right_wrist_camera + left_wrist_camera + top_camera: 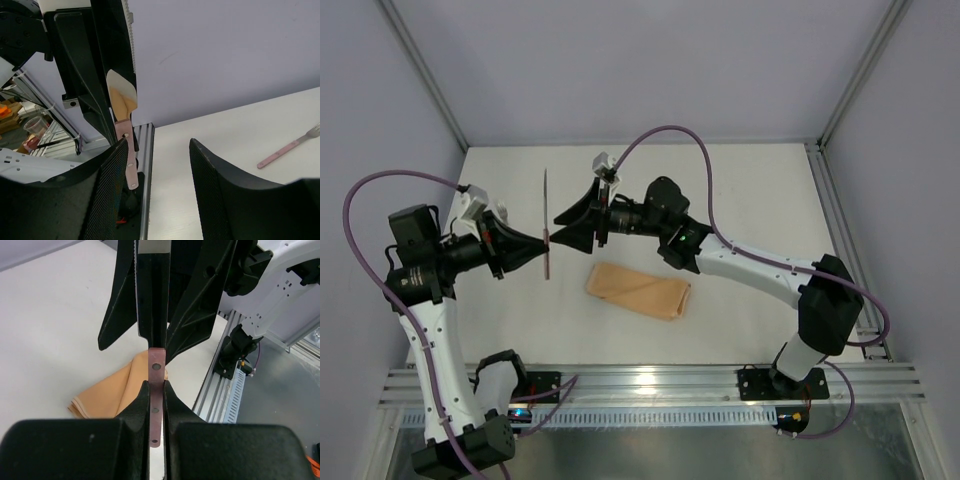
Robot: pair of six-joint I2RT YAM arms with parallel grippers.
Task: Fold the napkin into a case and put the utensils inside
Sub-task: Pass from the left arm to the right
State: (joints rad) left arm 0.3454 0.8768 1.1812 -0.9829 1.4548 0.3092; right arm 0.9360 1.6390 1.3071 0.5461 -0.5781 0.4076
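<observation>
Clamps the knife in the left tool, lengthwise far-to-near left of the folded napkin, handle end nearer it, right tool gaping alongside.

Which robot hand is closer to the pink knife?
Left. The left gripper is shut on the knife, holding it up. The right gripper is open right beside it, not gripping.

Clipped at the right wrist view's edge: tines of the fork. Hidden behind the left gripper: near end of the case, part of the knife handle.
</observation>
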